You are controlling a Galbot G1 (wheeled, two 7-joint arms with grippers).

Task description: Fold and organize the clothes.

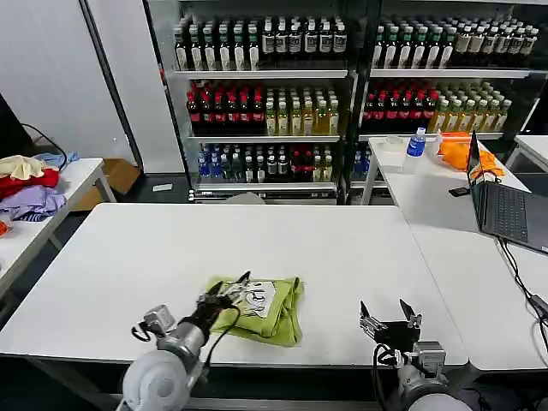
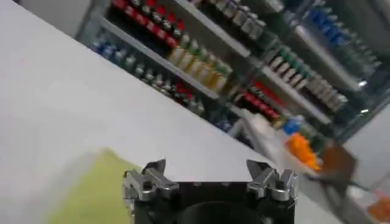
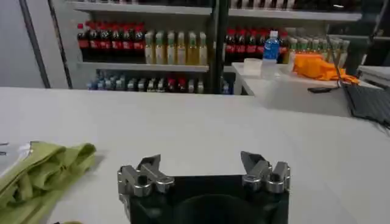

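The clothes are one lime T-shirt (image 1: 265,310), folded into a small bundle near the front of the white table (image 1: 128,257), its white graphic facing up. My left gripper (image 1: 229,291) hovers over the bundle's near-left corner, open, nothing between its fingers. In the left wrist view the lime cloth (image 2: 97,192) lies beside that gripper (image 2: 206,167). My right gripper (image 1: 384,310) stands open over bare table to the right of the shirt. The right wrist view shows the folded shirt (image 3: 42,173) off to the side of the open right gripper (image 3: 200,161).
A second white table (image 1: 445,205) stands at the right with a laptop (image 1: 505,205), a water bottle (image 1: 416,143) and an orange cloth (image 1: 458,150). A heap of red, purple and cream garments (image 1: 30,184) lies on a side table at the left. Drink shelves (image 1: 342,94) stand behind.
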